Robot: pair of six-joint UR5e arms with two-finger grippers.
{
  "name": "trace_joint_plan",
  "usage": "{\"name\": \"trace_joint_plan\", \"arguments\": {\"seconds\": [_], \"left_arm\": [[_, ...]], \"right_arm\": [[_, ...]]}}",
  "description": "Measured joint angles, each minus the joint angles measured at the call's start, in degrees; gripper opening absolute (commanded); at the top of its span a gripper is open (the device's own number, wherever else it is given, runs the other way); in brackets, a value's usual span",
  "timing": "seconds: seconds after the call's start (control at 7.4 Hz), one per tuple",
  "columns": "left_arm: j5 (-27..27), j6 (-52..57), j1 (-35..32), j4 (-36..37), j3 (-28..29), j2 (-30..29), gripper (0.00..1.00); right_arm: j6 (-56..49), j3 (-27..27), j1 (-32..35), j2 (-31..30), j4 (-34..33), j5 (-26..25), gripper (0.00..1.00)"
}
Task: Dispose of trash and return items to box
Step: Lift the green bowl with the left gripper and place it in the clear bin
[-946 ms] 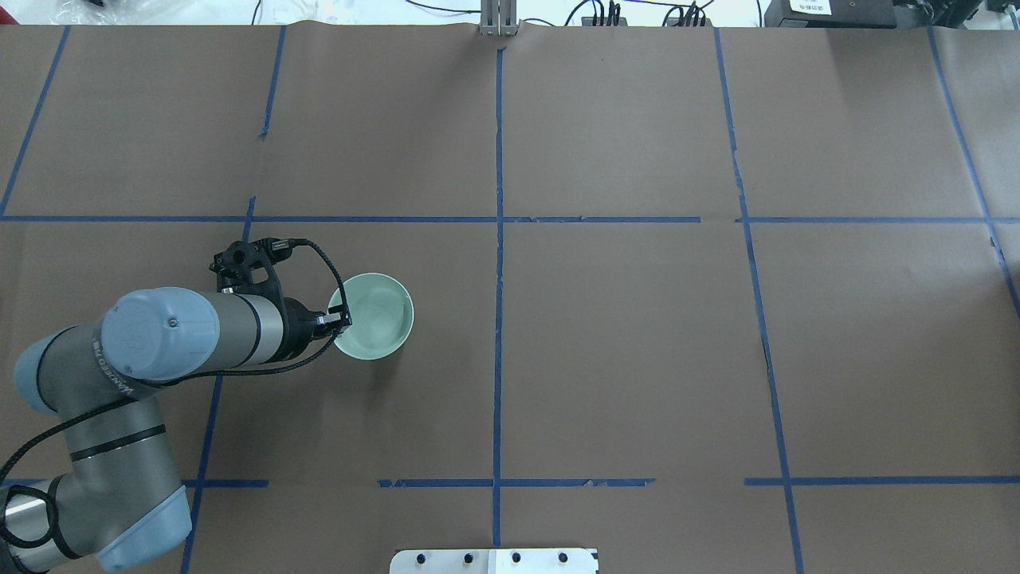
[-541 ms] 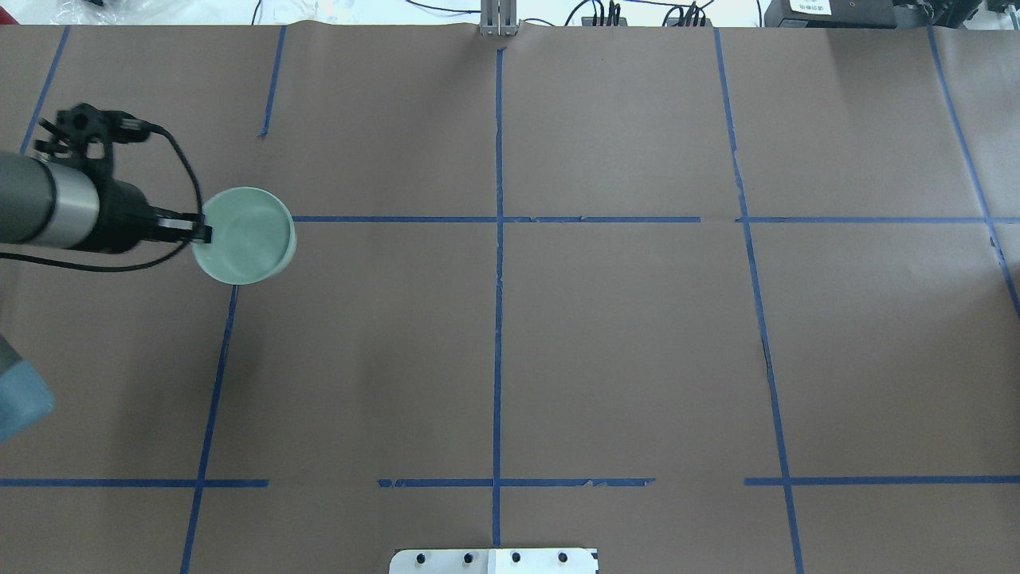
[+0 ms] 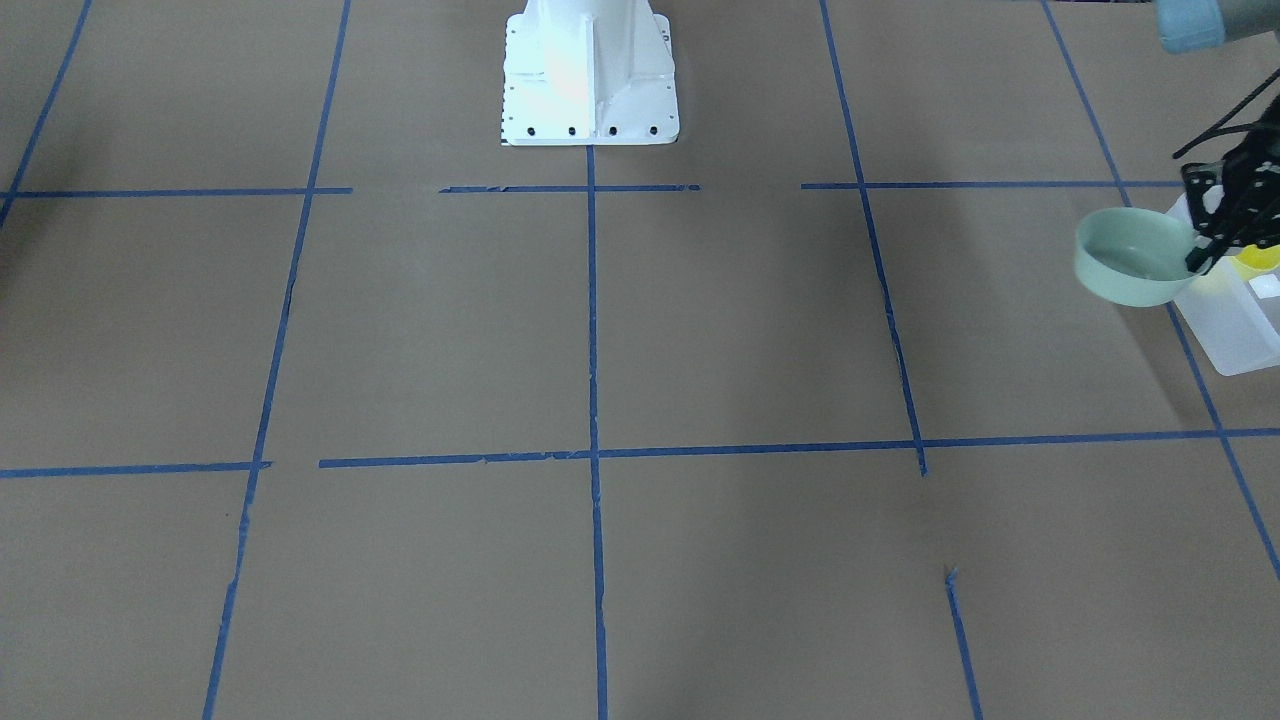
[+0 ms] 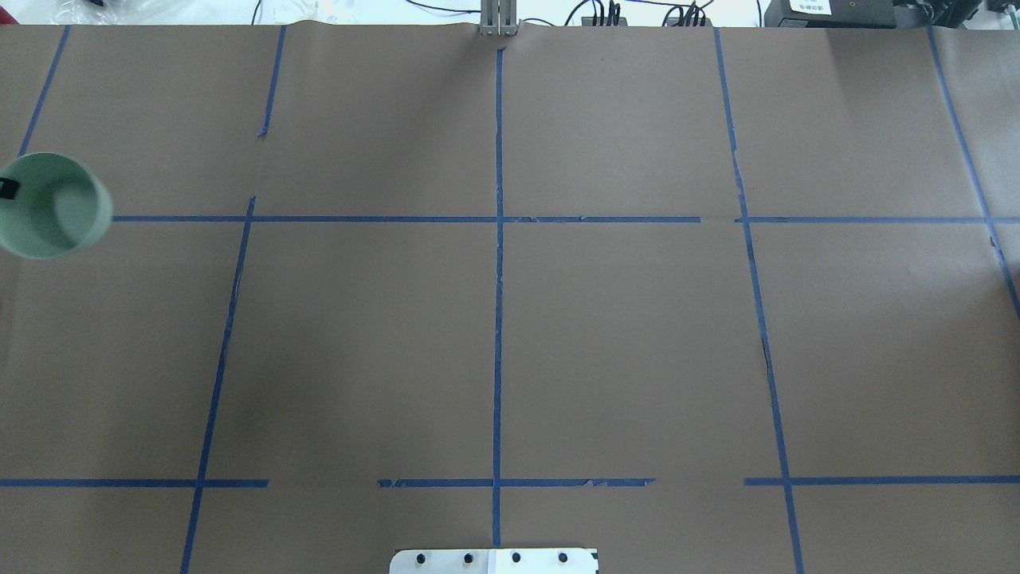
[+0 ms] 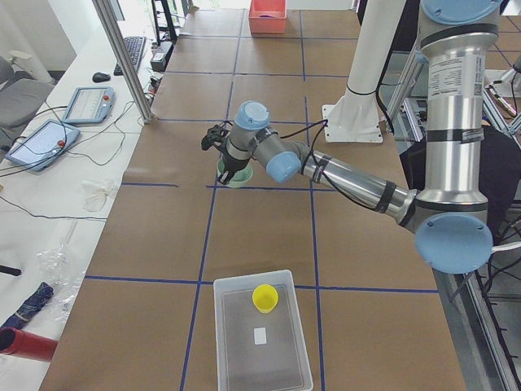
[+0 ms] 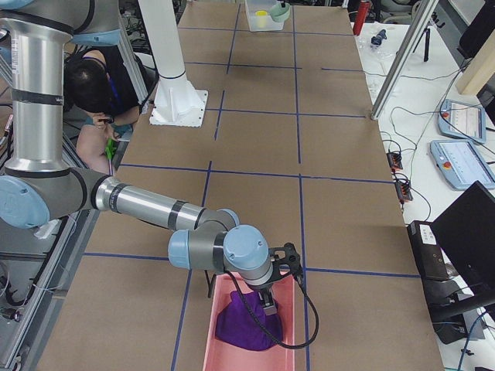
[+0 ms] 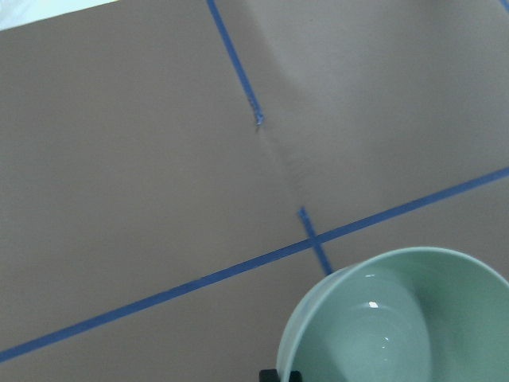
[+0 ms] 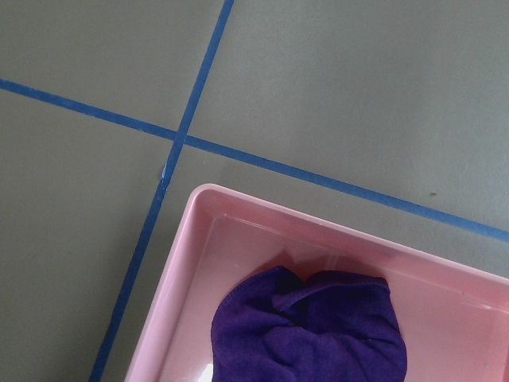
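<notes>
My left gripper [image 3: 1196, 262] is shut on the rim of the pale mint-green bowl [image 3: 1133, 258] and holds it upright in the air, beside the near corner of the translucent box [image 3: 1238, 325]. The yellow cup [image 3: 1256, 260] stands inside the box. In the overhead view only the bowl [image 4: 52, 206] shows, at the left edge. The left wrist view shows the bowl [image 7: 398, 326] over bare table paper. My right gripper [image 6: 267, 302] hangs over a purple cloth [image 6: 246, 323]; I cannot tell whether it is open or shut.
The purple cloth [image 8: 310, 328] lies in a pink tray [image 8: 199, 263] at the table's right end. The white robot base [image 3: 590, 75] stands at the table's middle edge. Blue tape lines cross the brown paper.
My left arm has swung the bowl far to the left in the overhead view, from the table's left-middle to the left edge. The arm itself has left that view.
</notes>
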Motion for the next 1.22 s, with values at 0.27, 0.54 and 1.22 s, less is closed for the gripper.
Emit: {"name": "trace_joint_plan", "arguments": {"seconds": [0.27, 0.54, 1.22], "left_arm": [[-2.0, 21.2, -11.1, 0.0, 8.0, 3.4, 0.0], [-2.2, 36.4, -19.2, -0.5, 17.3, 3.7, 0.0], [-2.1, 40.7, -24.0, -14.9, 32.9, 6.3, 0.0]], "right_arm": [[0.2, 0.2, 0.0, 0.0, 0.0, 0.1, 1.0], [0.2, 0.3, -0.1, 0.0, 0.0, 0.6, 1.0], [0.2, 0.7, -0.6, 0.0, 0.0, 1.1, 1.0]]}}
